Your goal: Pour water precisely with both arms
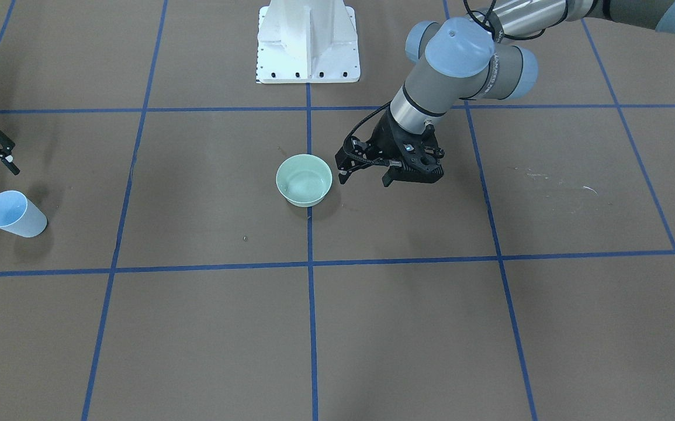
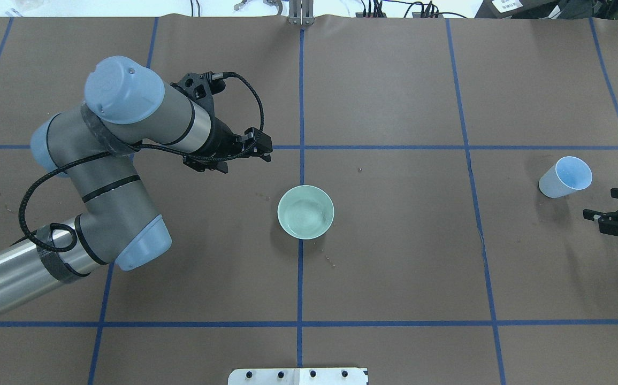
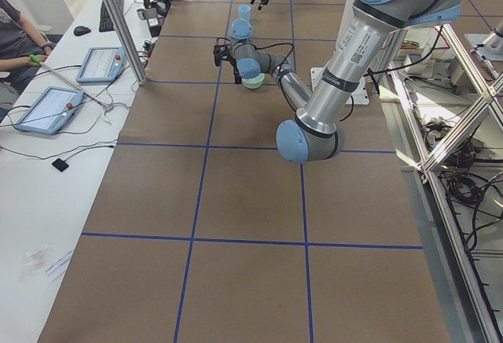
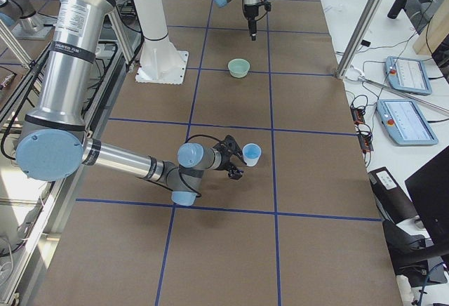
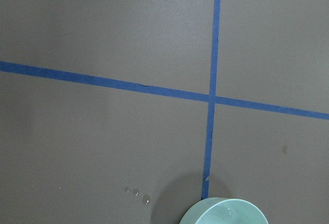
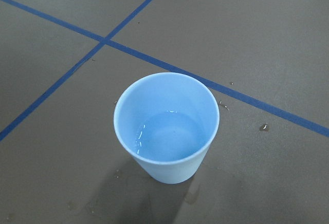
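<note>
1. Overhead exterior view gives me the layout: a pale green bowl (image 2: 305,212) sits upright mid-table, on a blue tape line (image 2: 300,278) of the brown table (image 2: 394,267).
2. My left gripper (image 1: 365,177) hovers left of the bowl and a little farther from the robot's base. It is near the bowl but apart from it, with its fingers spread and nothing between them.
3. A light blue cup (image 2: 565,177) stands upright far over on the right side, well apart from the bowl.
4. My right gripper (image 2: 601,204) is just beside the cup, on its right and nearer side, not touching it. Its fingers are spread wide and empty.
5. From the right wrist camera I look down into the cup. The water (image 6: 172,134) lies as a shallow pool in its bottom, with thin white glints along its edge.
6. On the overhead view I also see a faint sheen inside the bowl.
7. Small droplets (image 6: 263,127) dot the table around the cup, and the left wrist camera shows me a few more beside the bowl.
</note>
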Controlling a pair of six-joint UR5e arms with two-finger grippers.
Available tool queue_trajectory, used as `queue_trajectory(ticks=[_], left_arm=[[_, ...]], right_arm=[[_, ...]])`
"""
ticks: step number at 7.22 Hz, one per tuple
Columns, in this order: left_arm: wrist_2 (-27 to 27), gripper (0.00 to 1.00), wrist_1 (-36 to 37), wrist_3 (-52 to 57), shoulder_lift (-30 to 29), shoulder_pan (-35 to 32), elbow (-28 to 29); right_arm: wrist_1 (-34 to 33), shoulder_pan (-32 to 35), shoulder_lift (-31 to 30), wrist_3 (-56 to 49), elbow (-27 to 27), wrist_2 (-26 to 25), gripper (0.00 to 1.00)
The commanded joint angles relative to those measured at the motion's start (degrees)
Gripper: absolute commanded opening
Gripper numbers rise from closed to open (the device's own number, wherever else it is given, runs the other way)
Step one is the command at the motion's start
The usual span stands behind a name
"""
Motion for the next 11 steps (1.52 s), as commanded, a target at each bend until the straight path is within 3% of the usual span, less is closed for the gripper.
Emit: queue_trajectory(ticks=[1,3,6,11], left_arm=[[0.0,0.99,0.2,0.0,0.2,0.0,-0.4],[0.0,0.99,0.5,0.0,0.2,0.0,-0.5],[0.0,0.99,0.5,0.0,0.3,-0.1,-0.8],[-0.3,0.99,0.5,0.1,0.7,-0.9,-0.9]], right_arm=[[4.3,-2.1,0.1,3.1,-1.8,-4.5,0.98],[11.1,-5.3,1.9,3.1,-6.9,-8.6,0.95],[11.2,-8.7,2.7,2.7,-6.9,-14.9,0.93],[11.3,-9.6,5.1,-0.6,-8.4,-16.6,0.91]])
